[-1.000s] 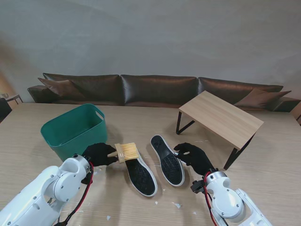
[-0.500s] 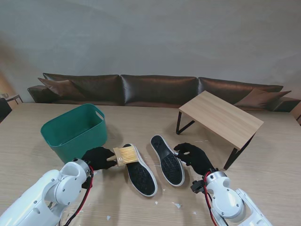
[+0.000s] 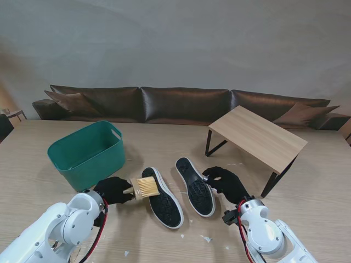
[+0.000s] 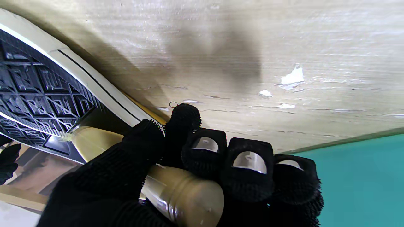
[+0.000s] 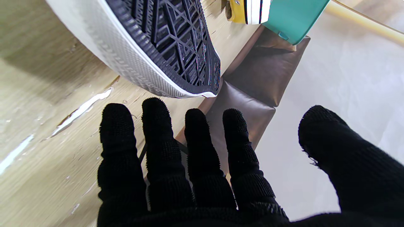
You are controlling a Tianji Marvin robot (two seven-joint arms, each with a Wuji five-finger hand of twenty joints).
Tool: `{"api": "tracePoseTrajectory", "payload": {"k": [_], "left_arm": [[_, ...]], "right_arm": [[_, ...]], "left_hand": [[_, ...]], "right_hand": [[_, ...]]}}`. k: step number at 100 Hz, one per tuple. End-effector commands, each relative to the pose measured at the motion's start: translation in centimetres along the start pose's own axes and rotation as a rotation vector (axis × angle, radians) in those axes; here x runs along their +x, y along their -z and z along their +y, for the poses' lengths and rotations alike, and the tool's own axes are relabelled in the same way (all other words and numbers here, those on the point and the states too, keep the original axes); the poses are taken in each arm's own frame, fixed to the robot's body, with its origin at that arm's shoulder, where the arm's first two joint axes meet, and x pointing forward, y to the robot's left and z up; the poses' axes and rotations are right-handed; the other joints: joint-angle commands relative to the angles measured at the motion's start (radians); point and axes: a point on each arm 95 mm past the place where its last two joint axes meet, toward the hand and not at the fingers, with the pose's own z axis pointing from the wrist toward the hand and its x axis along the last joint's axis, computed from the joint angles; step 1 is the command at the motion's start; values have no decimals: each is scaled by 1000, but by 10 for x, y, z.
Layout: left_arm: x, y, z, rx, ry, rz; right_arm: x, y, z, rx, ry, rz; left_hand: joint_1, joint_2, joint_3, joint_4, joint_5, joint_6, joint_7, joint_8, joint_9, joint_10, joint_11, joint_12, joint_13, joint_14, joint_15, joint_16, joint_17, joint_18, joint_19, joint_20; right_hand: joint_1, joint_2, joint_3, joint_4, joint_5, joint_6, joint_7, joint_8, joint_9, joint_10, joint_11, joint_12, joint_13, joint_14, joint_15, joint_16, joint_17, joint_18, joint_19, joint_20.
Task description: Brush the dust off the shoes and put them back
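Two sneakers lie sole up on the wooden table, side by side. The left shoe point(image 3: 161, 198) has a black tread and white rim, as does the right shoe point(image 3: 195, 187). My left hand point(image 3: 114, 190), in a black glove, is shut on the wooden brush point(image 3: 145, 187), whose pale bristles rest at the left shoe's far end. In the left wrist view the brush handle point(image 4: 176, 192) runs through my fist beside the left shoe point(image 4: 38, 94). My right hand point(image 3: 227, 183) stands open just right of the right shoe point(image 5: 164, 47), fingers point(image 5: 195, 148) spread and apart from it.
A green tub point(image 3: 88, 153) stands on the table far left of the shoes. A small wooden side table point(image 3: 256, 137) with black legs stands on the far right. White flecks point(image 3: 205, 239) lie scattered near me. A brown sofa point(image 3: 181, 104) runs behind.
My left hand has drawn the brush nearer to me and slightly left along the left shoe's sole. The right hand and both shoes have stayed put.
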Motion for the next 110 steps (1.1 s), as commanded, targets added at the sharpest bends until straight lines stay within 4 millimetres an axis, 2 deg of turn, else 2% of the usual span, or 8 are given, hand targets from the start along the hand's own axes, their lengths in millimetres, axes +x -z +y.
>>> {"api": "tracePoseTrajectory", "payload": {"k": [1, 31, 60, 84, 110], "left_arm": [[0, 5, 4, -30, -3, -10], [-1, 20, 4, -58, -37, -39], [10, 31, -13, -22, -63, 12], [30, 22, -21, 0, -38, 107], [42, 7, -12, -53, -5, 148]], "right_arm": [[0, 1, -5, 21, -5, -2], [-1, 1, -5, 24, -6, -3], [-1, 1, -6, 22, -4, -3], [-1, 0, -6, 22, -4, -1], [-1, 0, -7, 21, -5, -2]], "left_hand": [[36, 38, 3, -8, 21, 21, -1, -1, 54, 10, 15, 6, 54, 86, 67, 7, -3, 2, 29, 3], [42, 40, -7, -3, 22, 23, -7, 2, 54, 11, 15, 4, 54, 86, 69, 6, -3, 2, 28, 5], [46, 43, -14, -2, 20, 22, -8, 6, 54, 8, 15, 4, 54, 86, 69, 5, -2, 3, 28, 7], [46, 45, -17, -2, 19, 21, -10, 8, 53, 7, 15, 4, 54, 86, 69, 5, -3, 2, 27, 8], [46, 46, -22, -1, 16, 19, -11, 7, 53, 6, 13, 4, 54, 81, 66, 3, -6, 0, 25, 8]], "right_hand": [[7, 17, -3, 22, -25, 0, 12, -12, -20, 14, 15, -13, 11, -1, 9, 8, -229, 3, 38, -18], [8, 17, -3, 22, -23, 1, 12, -12, -19, 15, 15, -13, 10, -1, 9, 8, -229, 4, 37, -19], [7, 17, -3, 22, -23, 3, 11, -12, -20, 14, 15, -13, 13, -2, 11, 9, -229, 4, 37, -19], [7, 16, -2, 22, -24, 2, 11, -11, -20, 14, 15, -13, 13, -1, 11, 9, -228, 4, 38, -19], [7, 16, -1, 22, -24, 2, 12, -11, -19, 15, 16, -13, 14, 0, 12, 9, -228, 4, 38, -19]]}}
